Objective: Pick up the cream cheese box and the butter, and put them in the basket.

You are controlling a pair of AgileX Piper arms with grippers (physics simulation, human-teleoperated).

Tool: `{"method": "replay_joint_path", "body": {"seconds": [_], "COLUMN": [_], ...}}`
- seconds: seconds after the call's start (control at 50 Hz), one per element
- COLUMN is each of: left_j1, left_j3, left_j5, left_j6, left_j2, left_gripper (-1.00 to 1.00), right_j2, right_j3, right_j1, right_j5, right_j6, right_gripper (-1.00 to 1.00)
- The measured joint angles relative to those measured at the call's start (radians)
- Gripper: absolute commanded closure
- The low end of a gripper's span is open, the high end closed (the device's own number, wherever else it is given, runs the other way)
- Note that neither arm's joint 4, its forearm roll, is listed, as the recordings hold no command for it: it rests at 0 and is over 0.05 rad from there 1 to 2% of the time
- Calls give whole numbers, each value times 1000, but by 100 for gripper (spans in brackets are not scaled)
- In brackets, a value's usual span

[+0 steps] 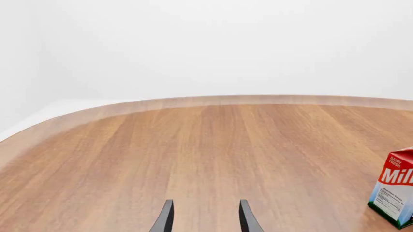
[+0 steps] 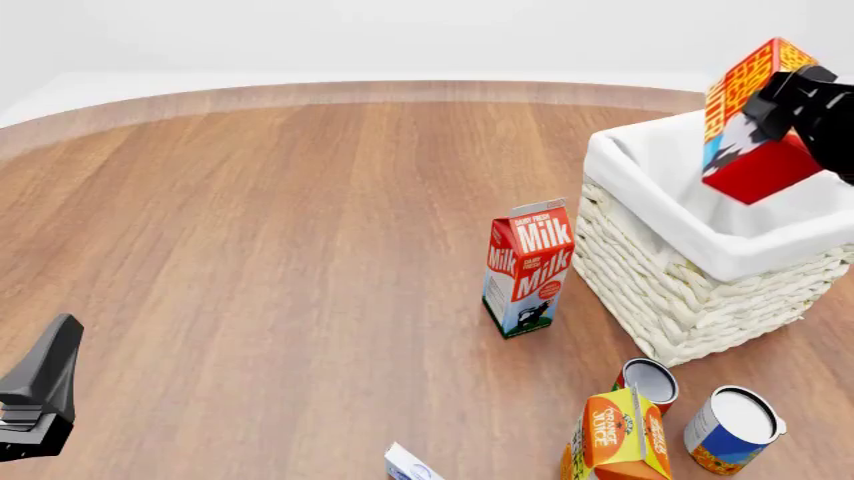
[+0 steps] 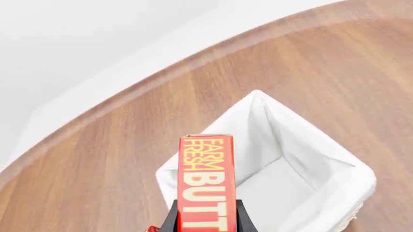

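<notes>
While the left gripper [image 1: 205, 223] hangs parted and empty, the right gripper [image 3: 205, 215] clamps the butter [image 3: 206, 183], the basket [image 3: 335, 169] just beneath it.

Butter [image 2: 750, 125] tilted above basket [image 2: 694, 290]

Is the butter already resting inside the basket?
No, the right gripper holds the butter in the air above the basket, whose white lining shows empty in the right wrist view.

The basket [image 2: 694, 300] sits at the table's [image 2: 267, 250] right edge, the milk carton [image 2: 529, 268] just left; the butter [image 2: 747, 120] hangs above it.
</notes>
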Motion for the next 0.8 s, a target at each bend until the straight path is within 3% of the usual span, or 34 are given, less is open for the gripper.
{"method": "replay_joint_path", "body": {"seconds": [0.8], "left_j1": [0], "left_j3": [0], "left_j5": [0], "left_j6": [0], "left_j2": [0], "left_gripper": [-100], "right_j2": [41], "right_j3": [83], "right_j1": [-18], "right_j5": [-100], "right_j6": [6], "right_gripper": [100]}}
